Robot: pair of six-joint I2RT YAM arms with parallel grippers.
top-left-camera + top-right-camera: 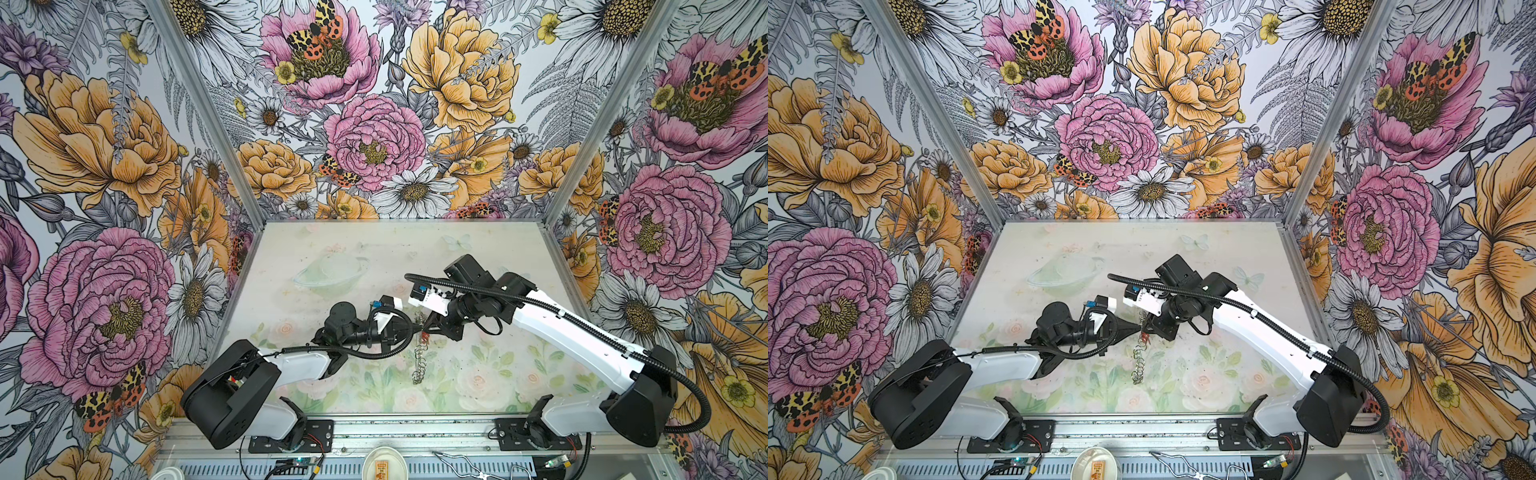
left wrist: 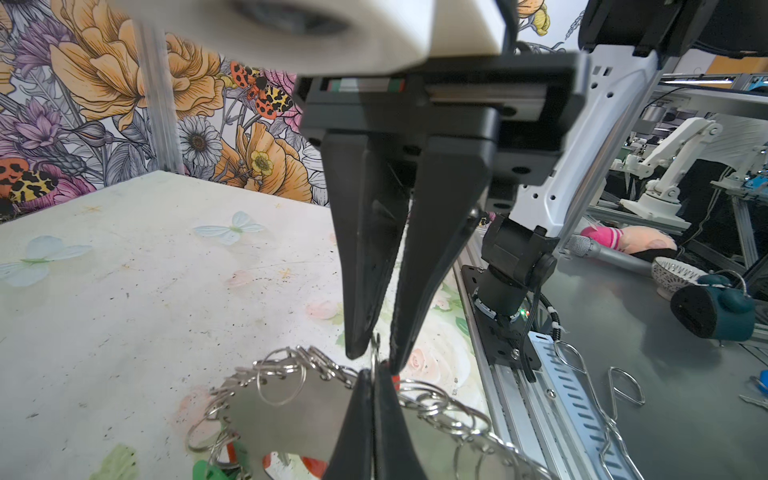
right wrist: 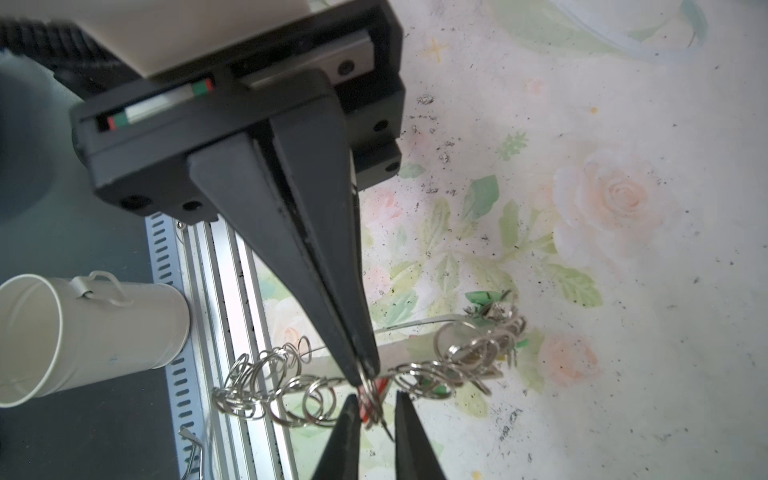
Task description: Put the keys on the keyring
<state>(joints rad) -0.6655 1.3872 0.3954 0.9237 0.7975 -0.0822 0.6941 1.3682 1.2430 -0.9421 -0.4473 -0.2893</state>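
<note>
One keyring is hanging edge-on where two grippers are meeting. Keys: one red key and a green key are showing; full count unclear. The left gripper is pinching a split ring on the keyring's rim. The right gripper is standing slightly open, its fingers straddling the red key.

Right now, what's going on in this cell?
Both arms meet above the table, with the keyring hanging below their tips. The left gripper is shut on one of its small split rings. The right gripper has its jaws slightly apart around a red-headed key at that ring. Green key heads show farther along.
</note>
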